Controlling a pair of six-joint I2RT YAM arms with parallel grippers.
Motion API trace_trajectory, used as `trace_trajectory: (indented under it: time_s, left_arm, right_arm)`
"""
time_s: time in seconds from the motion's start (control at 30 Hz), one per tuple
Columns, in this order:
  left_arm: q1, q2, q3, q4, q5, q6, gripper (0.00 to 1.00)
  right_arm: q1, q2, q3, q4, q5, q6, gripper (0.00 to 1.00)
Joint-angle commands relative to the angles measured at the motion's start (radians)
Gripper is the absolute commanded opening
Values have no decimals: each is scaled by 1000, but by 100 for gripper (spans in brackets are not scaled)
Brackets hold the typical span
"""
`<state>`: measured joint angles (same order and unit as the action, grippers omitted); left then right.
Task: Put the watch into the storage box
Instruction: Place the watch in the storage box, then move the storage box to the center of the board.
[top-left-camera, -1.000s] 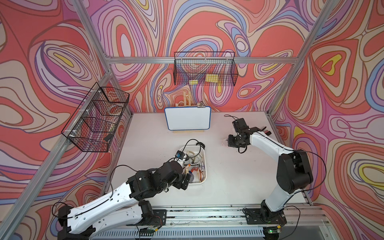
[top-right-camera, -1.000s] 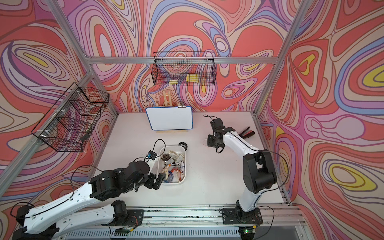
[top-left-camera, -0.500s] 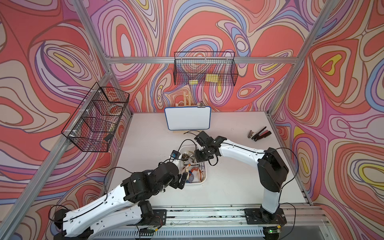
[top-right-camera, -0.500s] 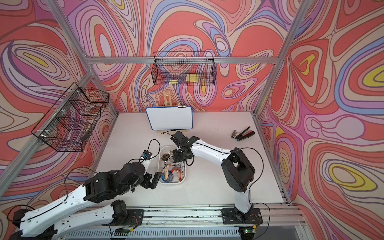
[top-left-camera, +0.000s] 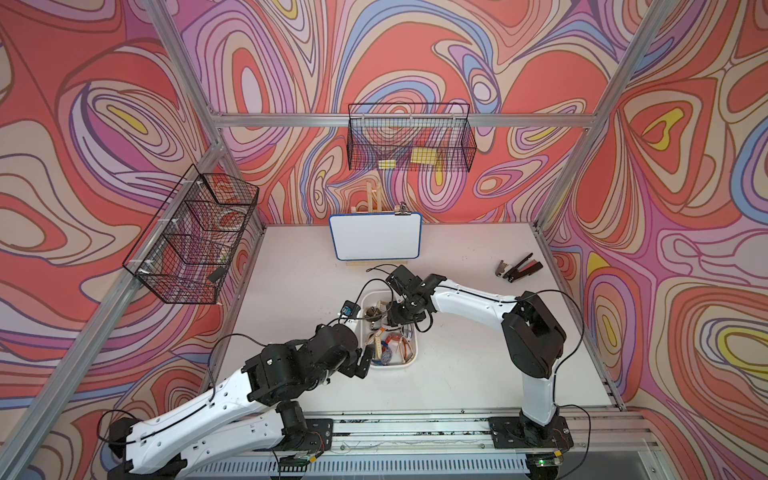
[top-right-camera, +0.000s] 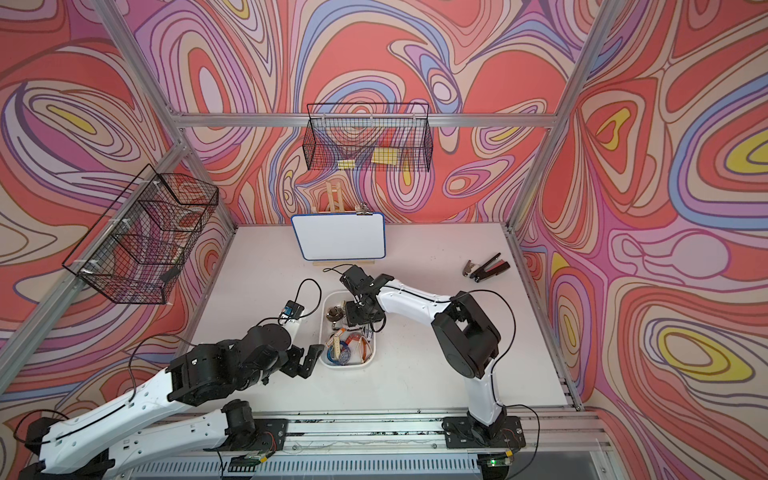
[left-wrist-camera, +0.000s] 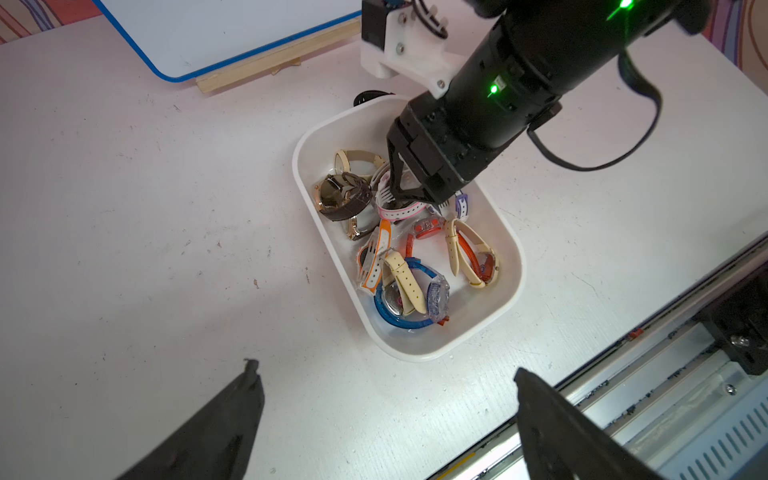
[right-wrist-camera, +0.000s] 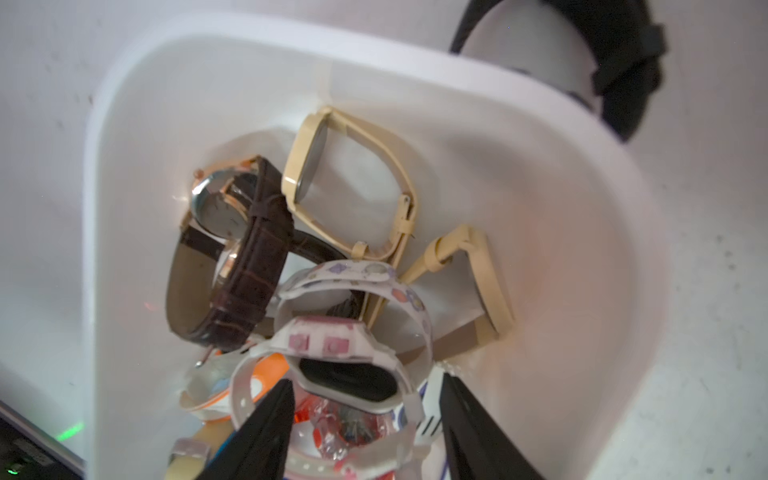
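My right claw (right-wrist-camera: 365, 380) points steeply down into the storage box (left-wrist-camera: 517, 249). I judge this is because the raised rim and the heap inside leave room only from above. Its jaws stand apart, one on each side of the white-and-pink watch (right-wrist-camera: 328, 340), and I see no pinch on it. The watch lies inside the box on top of the other watches, its strap loop resting against a brown leather watch (right-wrist-camera: 245, 257) and a beige one (right-wrist-camera: 345, 183). By my reading it is already delivered, carried by the pile and not by me.

My left claw (left-wrist-camera: 384, 368) hovers just outside the box's left long side, near its front corner. Its jaws are spread wide and hold nothing. I think it waits there to keep out of the right arm's way while its camera looks over the whole box.

A black-strapped watch (right-wrist-camera: 623, 62) lies on the table just outside the box, close against the corner nearest my right claw, so one watch is still outside the box.

I can read no writing anywhere. The brown watch's dial shows only faint marks, too small to make out, I see no brand on any strap, and the whiteboard (left-wrist-camera: 208, 33) beyond the box is blank.
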<state>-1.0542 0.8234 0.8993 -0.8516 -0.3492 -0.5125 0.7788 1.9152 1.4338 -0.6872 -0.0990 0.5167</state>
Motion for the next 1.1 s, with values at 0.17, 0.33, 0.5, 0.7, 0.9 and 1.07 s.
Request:
trace_trajectory:
  time_s: [0.17,0.33,0.5,0.7,0.9,1.07]
  left_arm:
    - [8,203,187,83,22,79,100]
    - [87,457,367,118,144,100,100]
    - [114,728,538,144,252,91,100]
    - [115,1023,763,35,285,22,100]
    - [115,1179,853,1,339,-41,98]
    - [114,1225,840,-9,353,-76,98]
  right_arm:
    - [-190,-325,-148,56,-56,3,98]
    - [-395,-487,-292,51,-109,7,98]
    - [-536,-592,-381,18,-123,3,98]
    - [-677,-727,-414,-41,-112,13,98]
    - [-698,-764,-384,-92,-102,-16,98]
    - [-699,-770,-392,-91,-107,-24,98]
